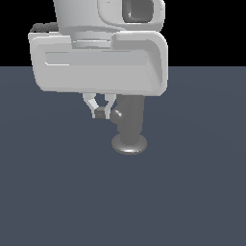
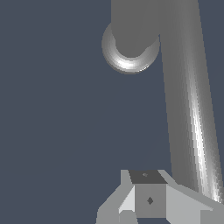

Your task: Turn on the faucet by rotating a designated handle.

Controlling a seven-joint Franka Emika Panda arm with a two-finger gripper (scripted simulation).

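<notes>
The faucet (image 1: 132, 117) is a dull grey upright cylinder on a round flared base disc (image 1: 129, 144); its top is hidden behind my white hand. The handle (image 1: 116, 115) juts from the cylinder towards the camera and shows its rounded end. My gripper (image 1: 99, 113) hangs just to the exterior view's left of that end, shut with nothing between its fingers. In the wrist view the handle (image 2: 188, 113) is a long grey rod running from the faucet (image 2: 131, 26) past the side of my gripper (image 2: 148, 194). Whether the fingers touch the rod I cannot tell.
A flat dark blue-grey floor (image 1: 57, 192) surrounds the faucet on all sides. My large white hand and wrist (image 1: 98, 62) fill the upper part of the exterior view. No other objects show.
</notes>
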